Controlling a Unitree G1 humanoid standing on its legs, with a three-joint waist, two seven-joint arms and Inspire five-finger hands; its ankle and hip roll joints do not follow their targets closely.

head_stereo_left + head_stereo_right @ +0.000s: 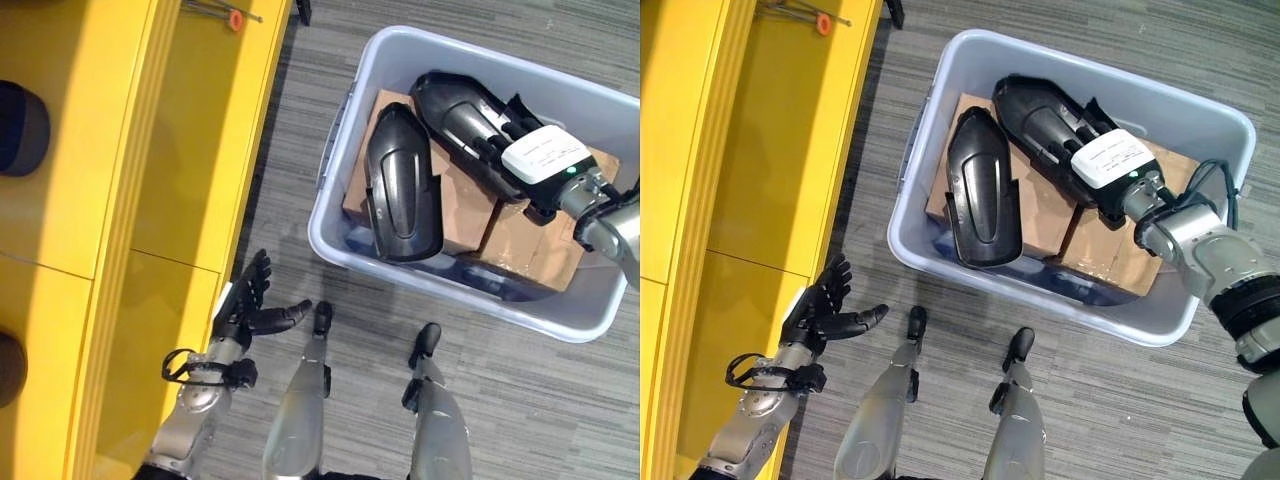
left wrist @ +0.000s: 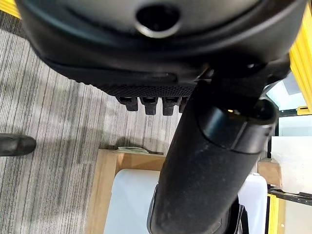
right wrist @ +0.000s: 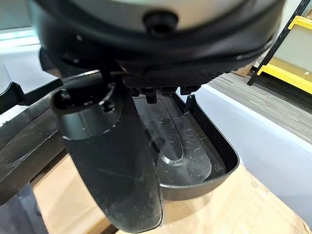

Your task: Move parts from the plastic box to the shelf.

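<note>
Inside the plastic box (image 1: pixel 940 60), right hand (image 1: pixel 1110 165) reaches for slanting part (image 1: pixel 1040 120).

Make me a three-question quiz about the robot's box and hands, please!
1. Where is the right hand?
A. inside the plastic box
B. on the shelf
C. on the carpet

2. What colour is the shelf?
A. red
B. yellow
C. green

3. How is the left hand?
A. gripping a part
B. curled into a fist
C. open, holding nothing

Answers: 1 A, it reaches onto a black part in the box. 2 B, its boards are bright yellow. 3 C, its fingers are spread over the carpet beside the shelf.
</note>
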